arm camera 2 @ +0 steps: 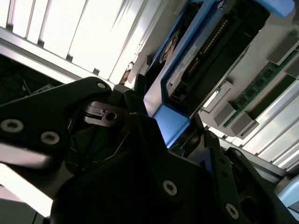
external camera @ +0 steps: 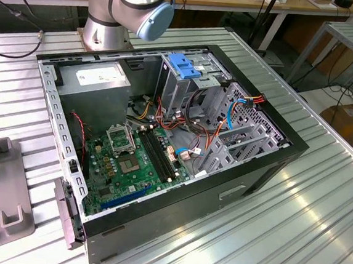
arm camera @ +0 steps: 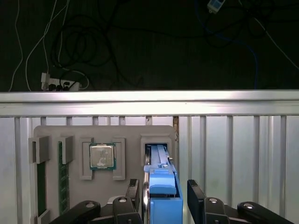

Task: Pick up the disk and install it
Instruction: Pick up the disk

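Around the disk (arm camera: pixel 163 205), end effector (arm camera: pixel 163 185) part-open.

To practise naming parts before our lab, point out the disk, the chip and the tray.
disk (arm camera: pixel 161 179), first wrist view, on its blue carrier.
chip (arm camera: pixel 102 156), first wrist view, on the middle of its metal lid.
tray (arm camera: pixel 133 156), first wrist view, on bare grey surface between two pockets.

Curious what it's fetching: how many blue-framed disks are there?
1. The disk stands in a slot of the grey tray, straddled by the open end effector. Others may be hidden inside the computer case.
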Robot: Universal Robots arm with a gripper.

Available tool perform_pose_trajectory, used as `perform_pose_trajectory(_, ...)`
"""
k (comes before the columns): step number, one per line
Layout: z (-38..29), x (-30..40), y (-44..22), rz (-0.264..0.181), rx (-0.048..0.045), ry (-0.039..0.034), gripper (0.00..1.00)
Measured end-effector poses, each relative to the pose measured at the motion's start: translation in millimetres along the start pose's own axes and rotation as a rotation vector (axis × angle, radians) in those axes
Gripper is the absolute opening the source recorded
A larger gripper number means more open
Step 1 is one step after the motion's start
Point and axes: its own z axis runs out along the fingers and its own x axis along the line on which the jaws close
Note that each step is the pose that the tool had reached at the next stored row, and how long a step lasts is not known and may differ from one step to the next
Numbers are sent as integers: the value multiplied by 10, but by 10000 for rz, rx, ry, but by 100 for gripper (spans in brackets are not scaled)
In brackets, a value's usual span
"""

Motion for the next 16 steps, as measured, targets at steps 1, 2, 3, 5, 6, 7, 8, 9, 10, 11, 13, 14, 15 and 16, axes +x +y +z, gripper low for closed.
perform_pose_trajectory(1,4,1,6,26,1,0,53)
perform_pose_trajectory(2,5,1,6,50,-1,1,53)
perform_pose_trajectory(3,5,0,7,57,-2,2,53)
perform_pose_trajectory(5,6,0,7,60,-1,3,53)
perform_pose_trajectory(6,6,1,7,59,-1,6,53)
perform_pose_trajectory(7,6,1,6,59,0,12,53)
perform_pose_trajectory(8,6,1,6,59,0,15,53)
perform_pose_trajectory(9,5,0,6,59,-2,21,51)
perform_pose_trajectory(10,5,1,6,59,-1,28,51)
perform_pose_trajectory(11,5,0,6,59,-1,34,45)
perform_pose_trajectory(13,5,0,6,58,-1,48,38)
perform_pose_trajectory(14,5,0,6,59,-1,55,37)
perform_pose_trajectory(15,6,0,6,58,0,58,37)
perform_pose_trajectory(16,6,0,6,58,0,62,37)
